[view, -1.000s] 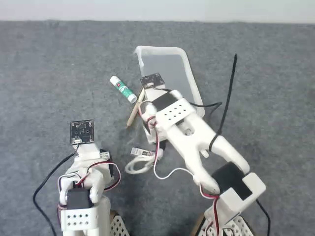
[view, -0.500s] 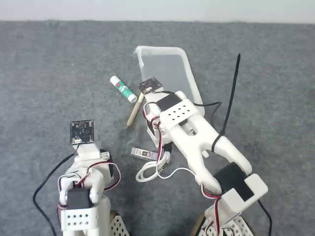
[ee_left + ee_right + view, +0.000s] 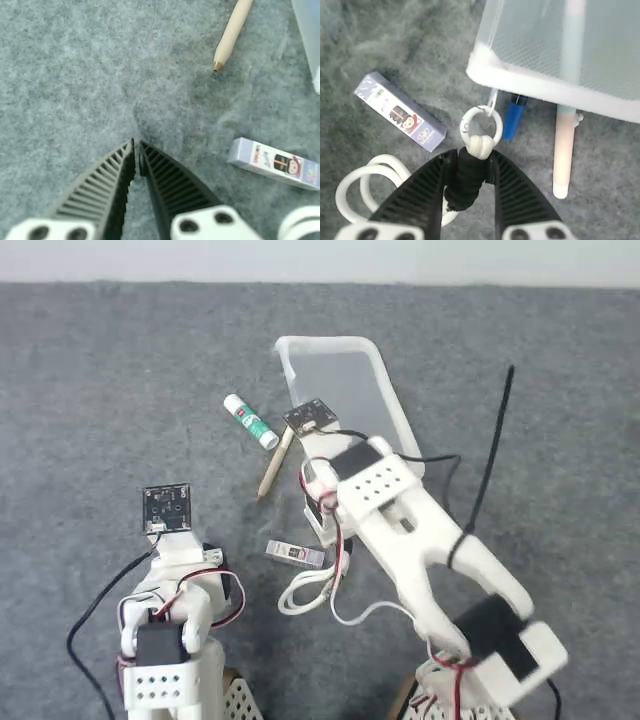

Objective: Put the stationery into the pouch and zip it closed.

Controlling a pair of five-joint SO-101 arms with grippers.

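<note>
Evidently little of the job was done. Farthest left, the left tool (image 3: 136,147) hung low over the grey counter (image 3: 100,390) with its fingers together and nothing between them. Next came the glue stick (image 3: 250,421) and, just beside it, the pencil (image 3: 272,465), both lying loose on the counter outside the pouch. A small box (image 3: 295,554) lay nearer the arms, apart from those two, with a looped white cord (image 3: 300,592) just beside it. Right of that, the right tool (image 3: 470,152) was clamped on a black pull strap (image 3: 465,182), whose white ring (image 3: 463,126) seemed hooked to the zip end of the translucent pouch (image 3: 340,380). The pouch lay flat, farthest right, partly under the right arm. At its near edge a blue item (image 3: 512,120) poked out from beneath, and a pale stick (image 3: 563,160) ran past the edge; whether that one was inside or under the pouch I could not tell. By my reading, at least three pieces remained to be loaded, and the zipping had to wait for them.
</note>
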